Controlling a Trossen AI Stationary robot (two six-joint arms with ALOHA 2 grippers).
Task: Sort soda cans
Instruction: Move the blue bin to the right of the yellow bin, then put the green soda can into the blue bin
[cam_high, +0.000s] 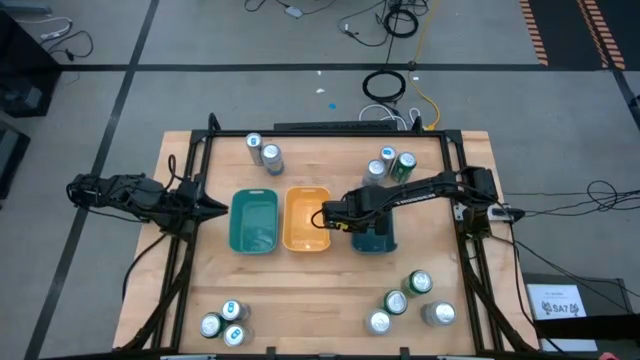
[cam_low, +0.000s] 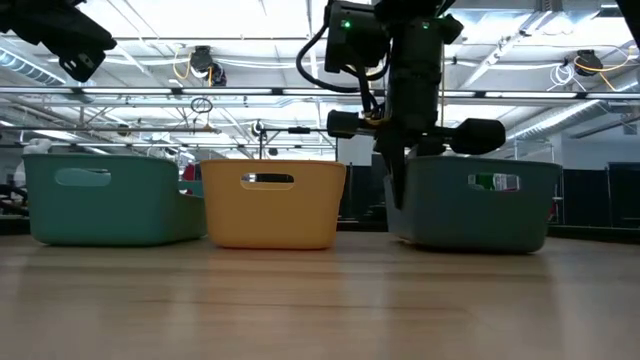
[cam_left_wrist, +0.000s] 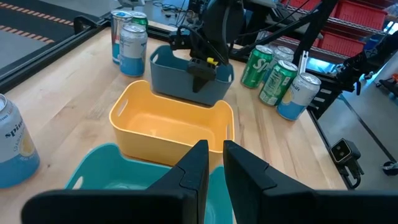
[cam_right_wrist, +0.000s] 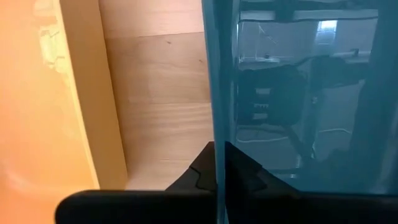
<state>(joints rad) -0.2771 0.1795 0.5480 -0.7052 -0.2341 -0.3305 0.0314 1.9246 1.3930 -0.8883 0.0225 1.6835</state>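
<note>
Three trays stand in a row mid-table: teal (cam_high: 254, 222), yellow (cam_high: 306, 218) and a dark blue-green tray (cam_high: 380, 240). My right gripper (cam_right_wrist: 216, 165) reaches in from the right and is shut on the dark tray's wall beside the yellow tray. Soda cans stand upright in four groups: far left (cam_high: 264, 150), far right (cam_high: 392, 163), near left (cam_high: 224, 324) and near right (cam_high: 408, 302). My left gripper (cam_left_wrist: 214, 155) waits drawn back at the table's left edge, above the teal tray's side, fingers nearly together, holding nothing. My right gripper pinches the dark tray's wall (cam_right_wrist: 214, 124), the one facing the yellow tray, at its rim. One finger (cam_right_wrist: 198, 174) is outside and one (cam_right_wrist: 252, 177) inside. The fingers come from above, pointing down. The tray rests flat on the table (cam_low: 470, 245).
The gap between the yellow and dark trays (cam_right_wrist: 161, 93) is narrow bare wood. The black frame rails (cam_high: 458, 160) run along the table's left, right and far sides. Open tabletop lies in front of the trays (cam_high: 310, 300).
</note>
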